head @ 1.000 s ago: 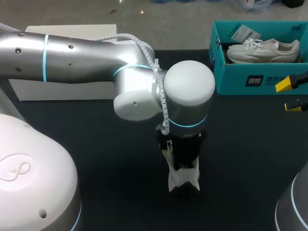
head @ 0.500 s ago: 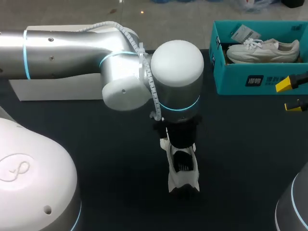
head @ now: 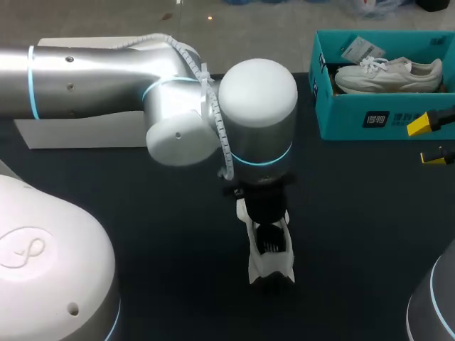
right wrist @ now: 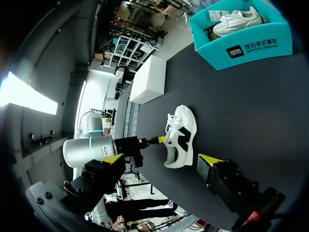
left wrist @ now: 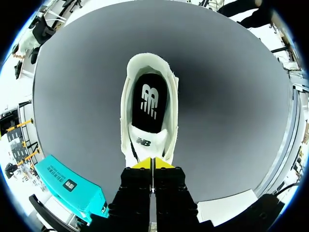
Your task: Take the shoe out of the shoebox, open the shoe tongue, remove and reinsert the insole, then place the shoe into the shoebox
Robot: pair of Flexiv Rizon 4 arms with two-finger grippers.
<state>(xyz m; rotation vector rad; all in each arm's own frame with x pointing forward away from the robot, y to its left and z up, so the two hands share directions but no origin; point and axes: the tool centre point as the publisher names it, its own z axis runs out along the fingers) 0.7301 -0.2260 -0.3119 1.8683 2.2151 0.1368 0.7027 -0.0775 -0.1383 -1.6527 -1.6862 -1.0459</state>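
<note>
Left pincer (left wrist: 152, 163) is closed narrow, its tips apparently pinching the tongue (left wrist: 145, 141) of the shoe (head: 271, 266). The shoe stands on the bench (head: 163, 213), well apart from the shoebox (head: 377, 121), with its insole (left wrist: 149, 99) exposed. Right pincer (right wrist: 159, 159) is wide and empty. Step judged: opening the tongue. Next, the insole must be gripped while the tongue is held clear.

Robot lab, bench setup. Landmark is a dark table (head: 170, 234). Two silver-and-white robot arms work at it: the left arm (head: 106, 78) over its middle, the right arm (head: 435, 305) at its right edge. On the table are a white shoe (head: 270, 263) at the middle, a teal shoebox (head: 341, 117) at the far right corner and a plain white box (head: 85, 135) at the far left.
</note>
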